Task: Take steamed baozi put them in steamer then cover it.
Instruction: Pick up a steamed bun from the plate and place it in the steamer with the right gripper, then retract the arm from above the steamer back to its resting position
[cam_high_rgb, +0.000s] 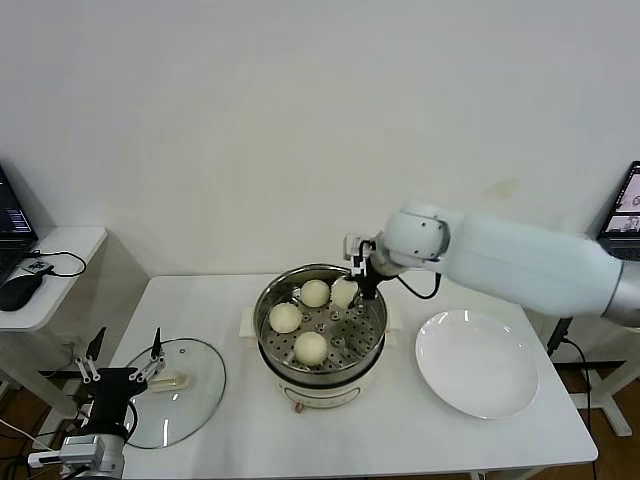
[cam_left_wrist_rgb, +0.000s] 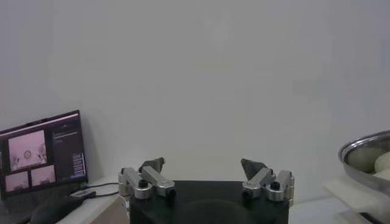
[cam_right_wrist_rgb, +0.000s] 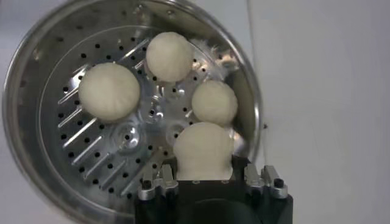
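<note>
While the 4th bun hangs inside the pot, the scene reads as follows:
Right gripper (cam_right_wrist_rgb: 204, 182): reaches over the far rim of the steamer (cam_high_rgb: 322, 372), jaws closed on the 4th baozi (cam_right_wrist_rgb: 203, 149), held low so it can settle on the basket floor rather than drop.
Other baozi: 3 already lie on the perforated floor (cam_high_rgb: 285, 318), (cam_high_rgb: 315, 293), (cam_high_rgb: 310, 347), spread apart, leaving the far right spot free.
Plate (cam_high_rgb: 478, 398): bare, on the worktop (cam_high_rgb: 400, 440) right of the pot.
Cover (cam_high_rgb: 195, 405): flat on the worktop left of the steamer, handle up, ready to be lifted.
Left gripper (cam_high_rgb: 125, 365): hovers by the cover's near edge, jaws wide apart, holding nothing.
Stage: loading looks nearly complete; covering not yet done.
</note>
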